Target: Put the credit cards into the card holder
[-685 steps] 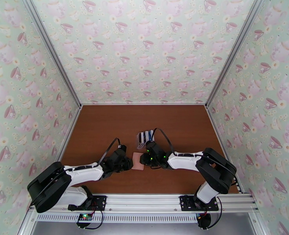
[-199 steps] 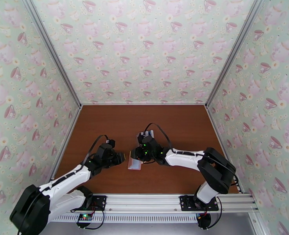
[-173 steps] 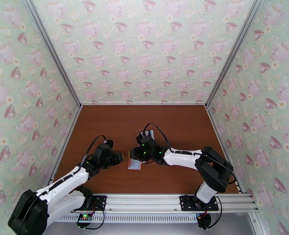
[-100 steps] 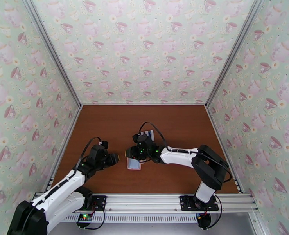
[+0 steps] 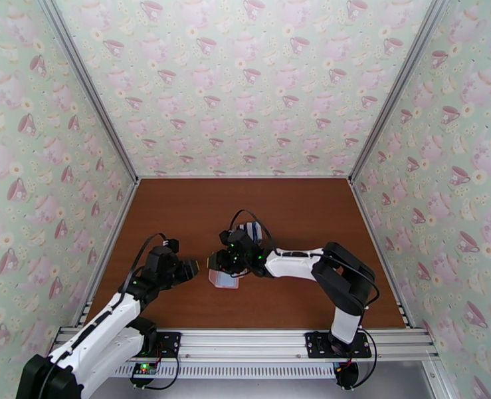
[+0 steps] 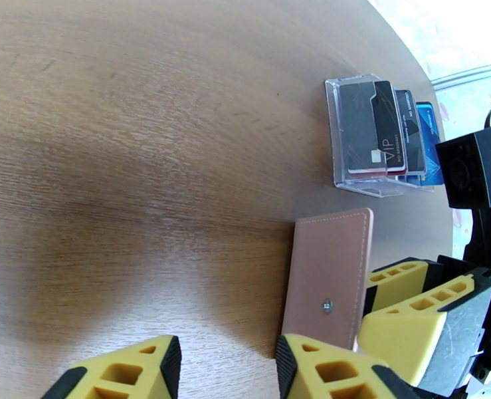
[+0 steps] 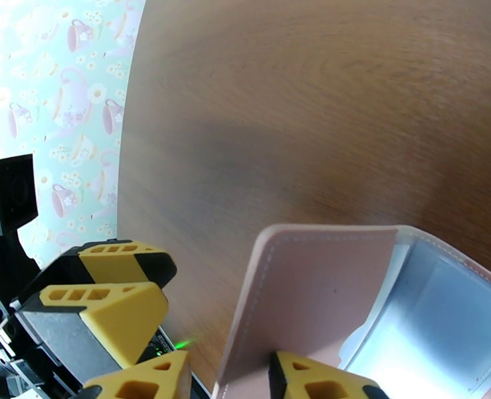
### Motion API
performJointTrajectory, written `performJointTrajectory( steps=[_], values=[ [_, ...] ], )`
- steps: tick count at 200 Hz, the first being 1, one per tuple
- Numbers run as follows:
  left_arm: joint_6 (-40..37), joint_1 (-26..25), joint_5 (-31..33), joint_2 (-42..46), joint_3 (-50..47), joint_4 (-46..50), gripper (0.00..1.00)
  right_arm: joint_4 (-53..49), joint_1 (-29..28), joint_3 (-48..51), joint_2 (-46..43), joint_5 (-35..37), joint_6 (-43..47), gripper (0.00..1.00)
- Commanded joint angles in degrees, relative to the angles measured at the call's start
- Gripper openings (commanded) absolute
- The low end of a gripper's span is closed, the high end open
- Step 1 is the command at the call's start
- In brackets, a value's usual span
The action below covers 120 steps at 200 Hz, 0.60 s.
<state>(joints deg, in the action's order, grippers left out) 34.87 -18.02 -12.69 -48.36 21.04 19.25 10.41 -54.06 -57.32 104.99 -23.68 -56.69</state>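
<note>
right wrist: card holder (image 7: 305, 287) pockets (image 7: 438, 307)

In the left wrist view the left hand (image 6: 225, 357) is cut off by the bottom edge, and the near end of the card holder (image 6: 328, 280) slips behind its yellow finger. In the clear rack (image 6: 371, 185) the front credit cards (image 6: 368, 128) cover those behind; the blue one shows just an edge. In the right wrist view the bottom edge cuts the right hand (image 7: 228, 367) where its fingers meet the pink flap, so a grip can't be judged, and the grey-blue pocket is washed out by glare. From above, wrist and cable hide most of the rack, and the cards there are too small to tell apart
</note>
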Motion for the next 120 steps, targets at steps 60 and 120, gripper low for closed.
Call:
performJointTrajectory(
  steps=[60, 120],
  values=[
    [-0.1, 0.7, -1.6, 1.3, -1.2, 0.0, 0.47, 6.0, -0.6, -2.0, 4.0, -3.3, -3.0, 0.44],
    [0.1, 0.7, -3.6, 2.0, -1.1, 0.0, 0.47, 6.2, -0.6, -3.6, 4.1, -4.0, -3.3, 0.46]
  ],
)
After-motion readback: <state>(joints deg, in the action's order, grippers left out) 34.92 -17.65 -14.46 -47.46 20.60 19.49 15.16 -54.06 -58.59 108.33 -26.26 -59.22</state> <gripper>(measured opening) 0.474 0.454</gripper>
